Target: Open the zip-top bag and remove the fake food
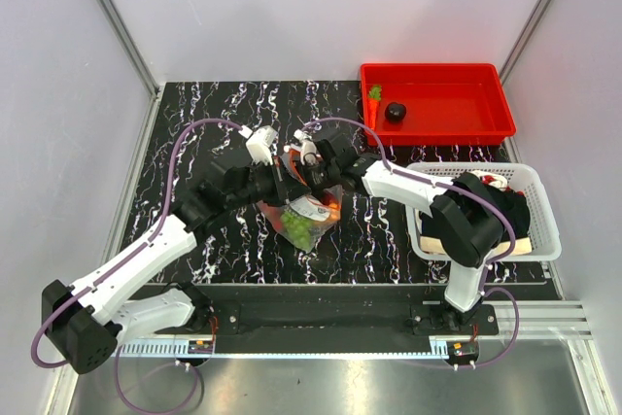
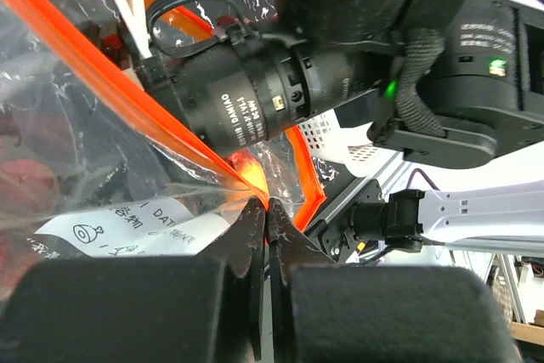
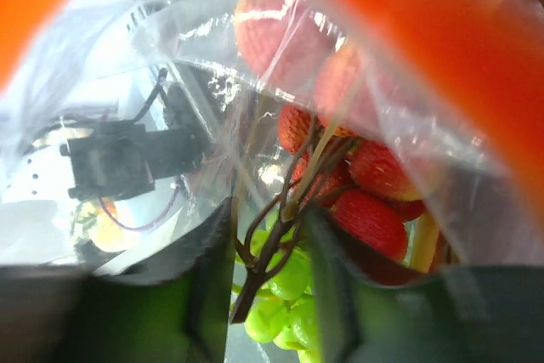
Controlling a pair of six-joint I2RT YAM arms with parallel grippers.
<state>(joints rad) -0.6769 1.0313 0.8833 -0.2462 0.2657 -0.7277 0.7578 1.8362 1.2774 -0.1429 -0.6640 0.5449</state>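
From above, the zip-top bag (image 1: 309,216) is mid-table (image 1: 214,114), carrot (image 1: 374,99) and purple piece (image 1: 395,112) already in the far red bin (image 1: 437,133); left wrist, your left hand (image 2: 268,218) pinches the zip strip (image 2: 127,99) tight; right wrist, your right hand (image 3: 268,235), half open inside the bag, straddles a brown stem, yet to come out.

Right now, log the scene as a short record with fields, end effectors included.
left end effector: shut on the zip-top bag, at its orange strip
right end effector: open, inside the bag, jaws astride a stem
in bag: red fruit, green pieces
in red bin: carrot, dark purple piece
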